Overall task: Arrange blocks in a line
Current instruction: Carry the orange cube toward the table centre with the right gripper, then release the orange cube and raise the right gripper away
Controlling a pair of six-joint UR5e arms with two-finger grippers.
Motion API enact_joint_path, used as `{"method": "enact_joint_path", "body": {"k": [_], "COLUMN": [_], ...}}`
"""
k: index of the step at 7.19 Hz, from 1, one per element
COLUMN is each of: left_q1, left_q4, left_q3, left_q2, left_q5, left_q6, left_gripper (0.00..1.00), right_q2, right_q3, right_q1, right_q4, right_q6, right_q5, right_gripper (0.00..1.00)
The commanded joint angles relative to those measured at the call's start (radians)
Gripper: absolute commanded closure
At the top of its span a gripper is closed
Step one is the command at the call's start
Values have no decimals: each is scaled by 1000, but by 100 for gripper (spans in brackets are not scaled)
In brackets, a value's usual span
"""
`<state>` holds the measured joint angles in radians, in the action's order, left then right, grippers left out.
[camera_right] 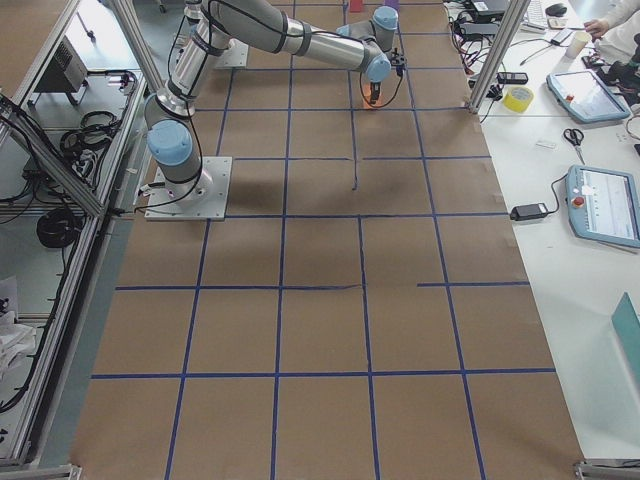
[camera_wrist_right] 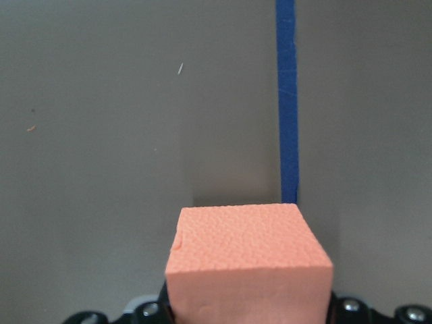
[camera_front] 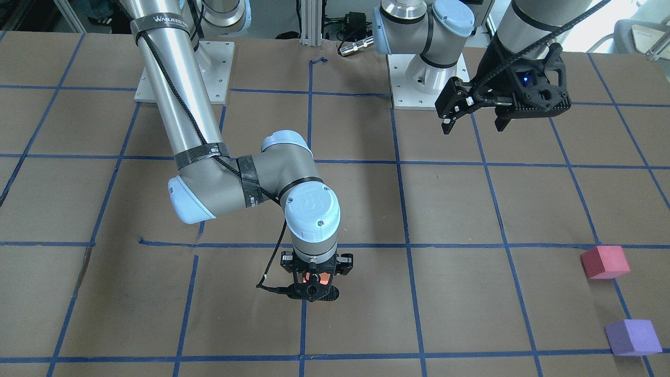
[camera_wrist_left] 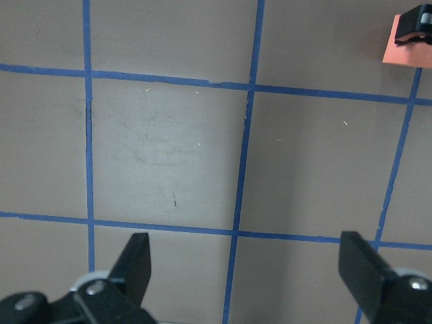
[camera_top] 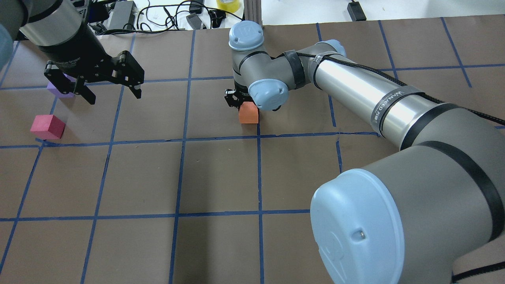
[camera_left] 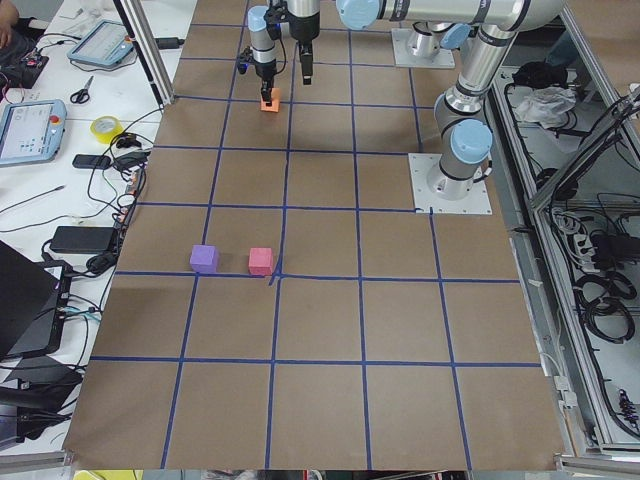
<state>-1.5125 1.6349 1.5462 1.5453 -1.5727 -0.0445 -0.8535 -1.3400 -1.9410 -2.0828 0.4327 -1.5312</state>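
Near the table's point(camera_front: 450, 209) middle, my right pincer point(camera_front: 314, 287) points straight down, its jaws closed on the orange block point(camera_top: 248, 113). That block sits low over the brown surface, just beside a blue tape line point(camera_wrist_right: 289, 101); whether it touches the surface I cannot tell. My left pincer point(camera_front: 473, 125) hangs above the table with its jaws spread wide and nothing between them. Toward my left end of the table lie the other 2 blocks, the pinkish-red block point(camera_front: 604, 262) and the purple block point(camera_front: 632, 336). They are near each other but not touching, and both are well apart from the orange block.
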Motion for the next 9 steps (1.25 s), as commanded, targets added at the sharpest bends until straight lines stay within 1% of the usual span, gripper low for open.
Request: {"method": "enact_joint_path", "body": {"k": [1,2,3,4,5,6,7,8,9], "left_q1": [0,0,0,0,2,3,2,-2,-33], "left_q4": [0,0,2,-1,0,-6,-56,-117,-185], "left_q3": [0,2,3,3,2,-6,-11,-8,-6], "left_q2": [1,-1,-2,-2,-10,13,41,85,143], "left_q5": [-1,0,-1,0,-1,-1,6,10,8], "left_q6": [0,0,0,0,2,0,-3,-20,-62], "left_gripper": [0,0,0,0,0,0,0,0,0], "right_q2": [1,10,8,-8,-57,-125,-177,-209,-285], "right_q3": [-2,-10,-10,1,15,18,10,10,10], "right_q1": [-3,-4,-4,-3,19,61,112,152,207], "right_q4": [6,-8,-3,-5,-3,16,121,204,292], "right_q6": [5,6,3,3,-8,-53,-156,-207,-301], "right_q5": [0,5,6,22,85,88,76,62,16], "right_gripper": [81,24,0,0,0,0,0,0,0]}}
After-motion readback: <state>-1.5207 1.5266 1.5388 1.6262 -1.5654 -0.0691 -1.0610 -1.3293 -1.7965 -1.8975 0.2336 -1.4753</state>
